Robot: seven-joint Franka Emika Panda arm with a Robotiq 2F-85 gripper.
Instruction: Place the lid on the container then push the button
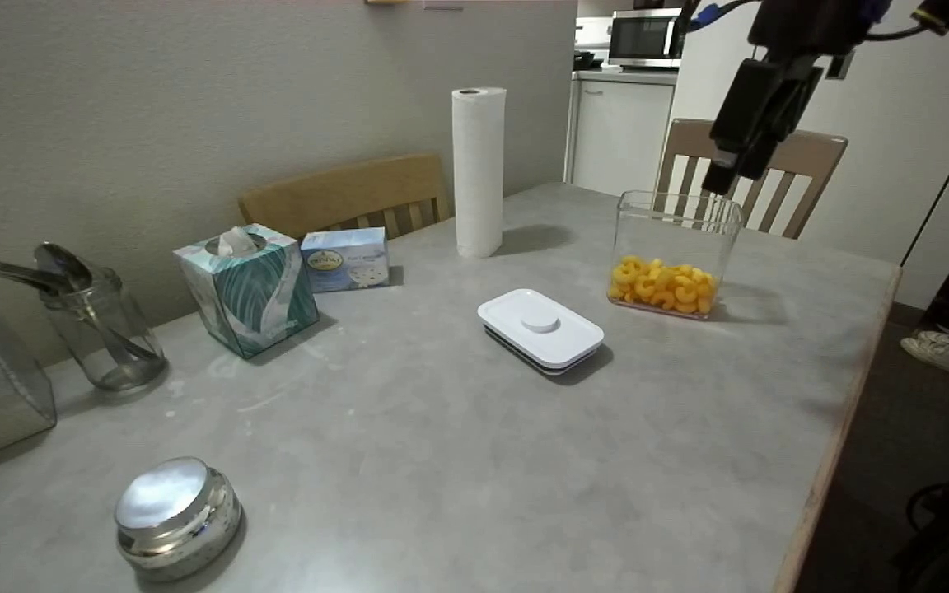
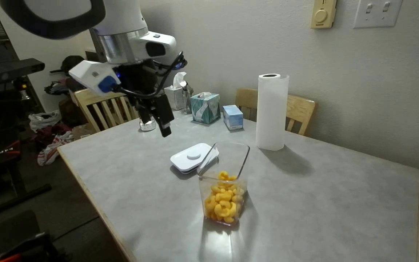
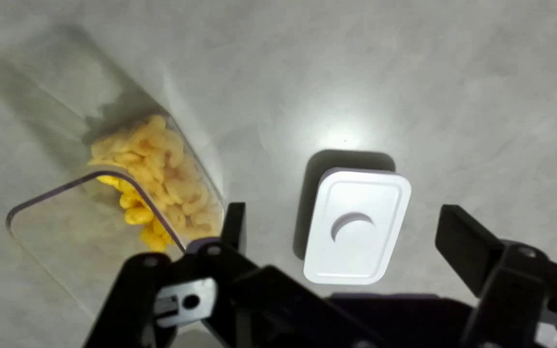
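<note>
Jaws apart and empty, we log lid [image 1: 555, 343] on counter [image 1: 409, 461], container [image 1: 672, 239] uncovered, button [image 1: 539, 319] raised: nothing done, we judge, placing and pressing both remaining.

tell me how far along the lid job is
Done: no step yet; the container stands uncovered, yellow pieces inside.
In hand: nothing held; the open jaws hang above the table.
Left: everything. The lid lies on the table, apart from the container; set it on top, then push the button at its centre.

Home, table [image 1: 441, 494], wooden chairs [image 1: 343, 191], microwave [image 1: 642, 39] beyond
</note>
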